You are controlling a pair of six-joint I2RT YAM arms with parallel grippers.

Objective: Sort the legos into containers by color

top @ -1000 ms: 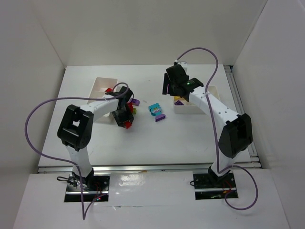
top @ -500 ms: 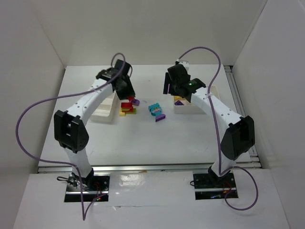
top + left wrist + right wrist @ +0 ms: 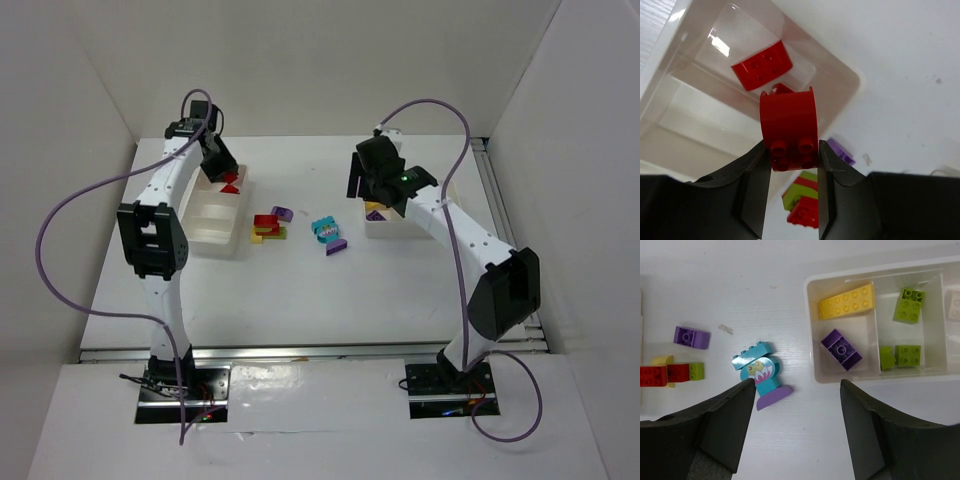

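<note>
Hiding: the left gripper (image 3: 791, 147) covers the low end of the held red brick (image 3: 788, 120). In the top view the gripper also blocks the far end of the left tray (image 3: 210, 235).
Cut off: the right tray (image 3: 812, 340) runs out of the right wrist view. Its last box shows only a pale bit that is too hard to make out.
Left fingers (image 3: 752, 190): squeezed tight on two sides of the held red brick, whose round bumps show between the tips.
Held brick's place: up over the far end box of the left tray, near the far left corner of the tabletop (image 3: 400, 290). I cannot tell if it touches the tray.
Right fingers (image 3: 725, 425): spread wide apart with nothing between them.
Right gripper (image 3: 795, 415): hangs over the bare tabletop, just beside the right tray.
Left tray's end box: two red bricks lie on the bottom.
Right tray's first box: a long yellow brick (image 3: 847, 301) and a purple brick (image 3: 841, 350).
Right tray's middle box: three lime green bricks (image 3: 909, 304).
Right tray's place: by the right edge of the tabletop.
Loose bricks: they lie mid-tabletop, between the two trays.
Cyan bricks (image 3: 757, 370): stuck together, one with a flower picture, touching a purple curved piece (image 3: 774, 395).
Loose purple brick (image 3: 691, 337): lies alone, nearer the left tray.
Little mixed bunch (image 3: 677, 372): red, lime and yellow bricks pressed together, partly cut off in the right wrist view.
</note>
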